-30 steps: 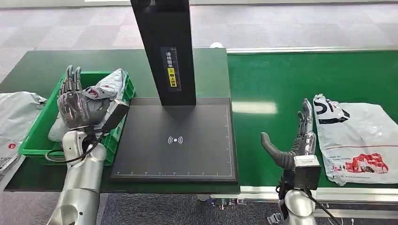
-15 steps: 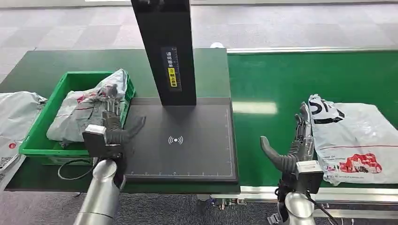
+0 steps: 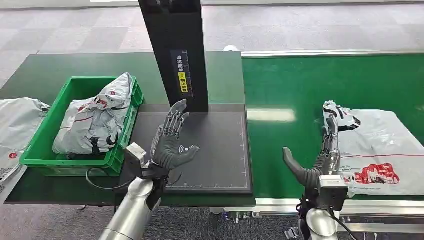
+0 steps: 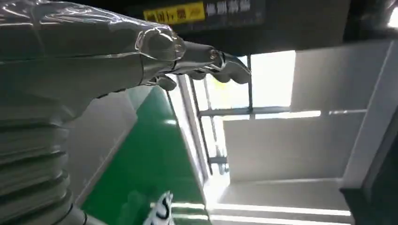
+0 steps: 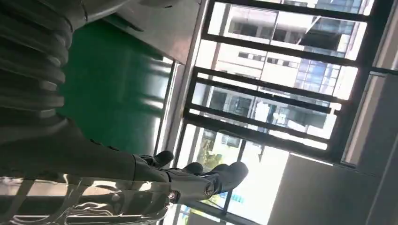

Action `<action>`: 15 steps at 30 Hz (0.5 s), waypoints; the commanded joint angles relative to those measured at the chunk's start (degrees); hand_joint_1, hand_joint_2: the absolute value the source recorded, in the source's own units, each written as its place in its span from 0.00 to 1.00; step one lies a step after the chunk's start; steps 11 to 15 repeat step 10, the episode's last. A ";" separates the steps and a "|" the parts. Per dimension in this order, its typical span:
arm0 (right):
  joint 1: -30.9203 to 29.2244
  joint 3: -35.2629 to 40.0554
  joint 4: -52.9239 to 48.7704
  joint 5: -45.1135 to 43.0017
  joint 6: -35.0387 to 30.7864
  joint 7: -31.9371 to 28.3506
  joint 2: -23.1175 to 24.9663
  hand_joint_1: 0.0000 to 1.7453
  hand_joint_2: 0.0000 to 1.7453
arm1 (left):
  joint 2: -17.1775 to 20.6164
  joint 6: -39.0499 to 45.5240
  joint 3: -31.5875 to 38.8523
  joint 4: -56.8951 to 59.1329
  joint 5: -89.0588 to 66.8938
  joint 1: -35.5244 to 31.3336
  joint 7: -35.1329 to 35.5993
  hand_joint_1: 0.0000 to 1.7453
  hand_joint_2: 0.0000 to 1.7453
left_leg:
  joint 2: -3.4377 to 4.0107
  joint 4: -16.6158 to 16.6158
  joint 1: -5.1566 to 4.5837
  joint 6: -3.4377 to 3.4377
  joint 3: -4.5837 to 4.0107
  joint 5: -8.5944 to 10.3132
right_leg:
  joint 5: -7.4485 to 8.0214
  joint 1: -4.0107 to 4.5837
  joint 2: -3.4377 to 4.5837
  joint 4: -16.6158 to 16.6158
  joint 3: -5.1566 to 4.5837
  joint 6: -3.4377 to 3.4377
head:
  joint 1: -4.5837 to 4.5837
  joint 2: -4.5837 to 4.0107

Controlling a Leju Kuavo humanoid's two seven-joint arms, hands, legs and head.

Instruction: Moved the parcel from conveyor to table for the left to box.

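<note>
A white plastic parcel (image 3: 380, 150) with black and red print lies on the green conveyor belt (image 3: 300, 85) at the right. My right hand (image 3: 320, 160) stands open and upright at the parcel's left edge, thumb pointing left, fingers against the crumpled bag edge. My left hand (image 3: 172, 140) hovers open, palm up, over the black scanning pad (image 3: 210, 150). The green box (image 3: 50, 135) at the left holds a grey-white parcel (image 3: 95, 120). Extended empty fingers of the left hand (image 4: 117, 56) and right hand (image 5: 141, 183) show in the wrist views.
A black post (image 3: 175, 50) with a yellow label rises from the pad's far edge. Another grey parcel (image 3: 15, 125) lies outside the box at the far left. The dark green table (image 3: 40, 75) carries the box and pad.
My left hand swung from the green box rightward to above the scanning pad, empty. The parcel on the belt drifted slightly left against my right hand, its edge crumpling.
</note>
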 commanded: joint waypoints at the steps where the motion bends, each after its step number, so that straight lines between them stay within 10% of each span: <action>1: -0.97 4.80 1.77 0.06 0.33 0.13 -2.65 0.00 1.00 | 3.37 -3.46 -7.62 4.47 2.23 -2.02 1.24 0.00 1.00 | 0.02 -0.12 0.00 0.05 0.23 -0.03 | -0.01 0.00 0.05 -0.15 0.24 0.04 | 0.00 0.00; 15: -3.91 4.91 2.17 1.30 -0.22 0.13 -2.26 0.00 1.00 | 3.77 -5.62 -7.23 4.62 3.17 -1.59 -0.45 0.00 1.00 | 0.07 -0.11 -0.02 0.05 0.15 0.01 | 0.03 -0.02 0.09 -0.08 0.14 0.04 | -0.02 0.00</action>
